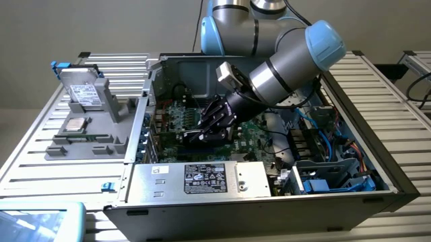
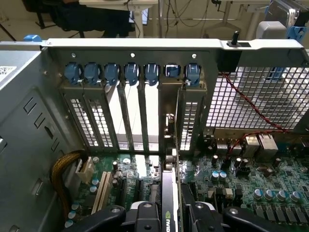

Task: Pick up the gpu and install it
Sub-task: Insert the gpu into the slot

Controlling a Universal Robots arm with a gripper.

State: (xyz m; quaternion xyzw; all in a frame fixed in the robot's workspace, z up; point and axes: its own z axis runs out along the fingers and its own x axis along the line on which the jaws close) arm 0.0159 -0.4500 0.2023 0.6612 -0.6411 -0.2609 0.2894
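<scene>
Black fingers (image 2: 145, 217) grip the thin green gpu card (image 2: 168, 198), upright over the green motherboard (image 2: 285, 174), its silver bracket at the rear wall of the grey metal case (image 2: 29, 145). Pickup done; seating unconfirmed.

One arm (image 1: 283, 75); one gripper (image 1: 202, 136), two fingers (image 2: 142, 215); one gpu (image 2: 169, 212); one open case (image 1: 269, 222); one power supply (image 1: 202, 179); one grey holder (image 1: 101, 141), with one hard drive (image 1: 84, 93), one square chip (image 1: 74, 124) and one memory stick (image 1: 84, 137) on it; one table (image 1: 40, 166), with one blue clip (image 1: 59, 65) on it; one pale-blue object (image 1: 40, 219) at the table's corner; seven slot latches (image 2: 91, 72) in one row along the case's rear wall; one motherboard (image 2: 270, 179); two white slots (image 2: 96, 193) on it; four silver capacitors (image 2: 270, 194) in one row; two blue-topped capacitors (image 2: 216, 175) side by side; one yellow cable bundle (image 2: 60, 176); one black knob (image 2: 235, 36) on the rear wall's top edge.
</scene>
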